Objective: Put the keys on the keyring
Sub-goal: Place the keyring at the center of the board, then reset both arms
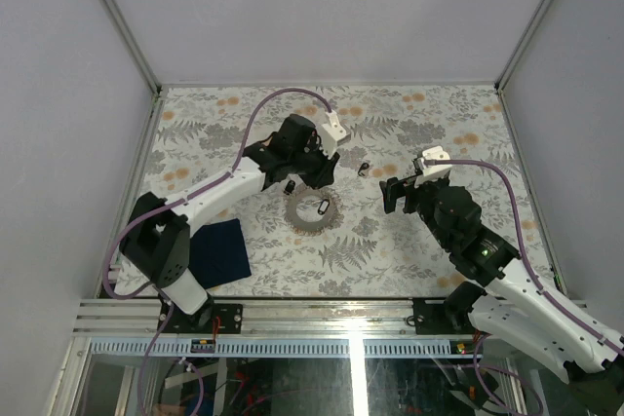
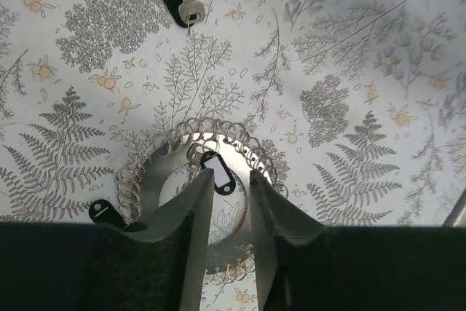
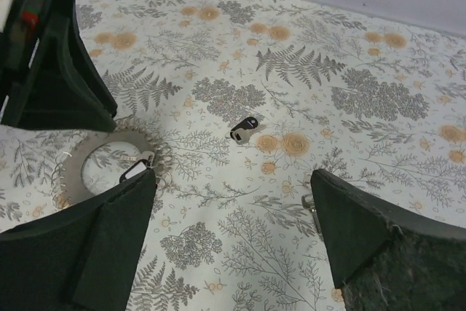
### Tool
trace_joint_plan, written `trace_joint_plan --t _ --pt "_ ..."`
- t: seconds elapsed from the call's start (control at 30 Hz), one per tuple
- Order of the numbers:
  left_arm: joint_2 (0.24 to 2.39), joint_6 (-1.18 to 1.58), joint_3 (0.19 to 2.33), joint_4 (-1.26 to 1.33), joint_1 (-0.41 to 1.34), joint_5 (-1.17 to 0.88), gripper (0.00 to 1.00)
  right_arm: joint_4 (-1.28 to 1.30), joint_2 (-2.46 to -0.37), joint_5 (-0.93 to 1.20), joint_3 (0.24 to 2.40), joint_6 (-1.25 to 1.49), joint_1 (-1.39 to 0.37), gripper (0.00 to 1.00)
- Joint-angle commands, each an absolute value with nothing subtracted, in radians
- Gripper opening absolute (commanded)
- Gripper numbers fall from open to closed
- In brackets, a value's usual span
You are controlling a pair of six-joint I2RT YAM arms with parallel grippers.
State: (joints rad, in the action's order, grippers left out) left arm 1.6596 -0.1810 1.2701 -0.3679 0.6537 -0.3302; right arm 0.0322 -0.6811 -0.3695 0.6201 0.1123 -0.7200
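Note:
The keyring (image 1: 304, 216) is a silvery loop of small wire rings on the flowered table; it also shows in the left wrist view (image 2: 138, 180) and the right wrist view (image 3: 73, 162). A black-tagged key (image 2: 217, 178) lies on its edge. My left gripper (image 2: 228, 175) hovers over the ring, jaws narrowly open, with that key well below the fingertips. A second key (image 2: 182, 1) lies further off, also seen from the right wrist (image 3: 245, 127). A third black tag (image 2: 105, 213) lies beside the ring. My right gripper (image 3: 233, 187) is wide open and empty.
A dark blue cloth (image 1: 219, 248) lies at the near left by the left arm's base. A small metal piece (image 3: 309, 204) shows beside my right gripper's right finger. Grey walls surround the table.

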Motion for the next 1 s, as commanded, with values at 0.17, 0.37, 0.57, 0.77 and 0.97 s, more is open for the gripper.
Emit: trace_joint_plan --t 0.17,0.37,0.57,0.77,0.97 --pt "1.399 0.036 1.089 -0.076 0.482 -0.468 0.55 -0.001 -0.647 -0.242 0.687 0.03 -0.721 0.99" --pt "1.175 0.13 0.965 -0.012 0.354 -0.382 0.98 0.034 -0.637 -0.298 0.764 0.01 -0.721 0.99" --pt "0.95 0.137 0.933 -0.114 0.333 -0.11 1.0 0.121 -0.66 -0.347 0.83 -0.032 -0.72 0.99" --pt "0.719 0.151 0.874 -0.195 0.333 0.09 1.0 0.172 -0.595 -0.375 0.819 0.037 -0.72 0.99" --pt "0.552 0.164 0.854 -0.339 0.333 0.166 1.0 0.216 -0.434 -0.518 0.787 0.067 -0.721 0.99"
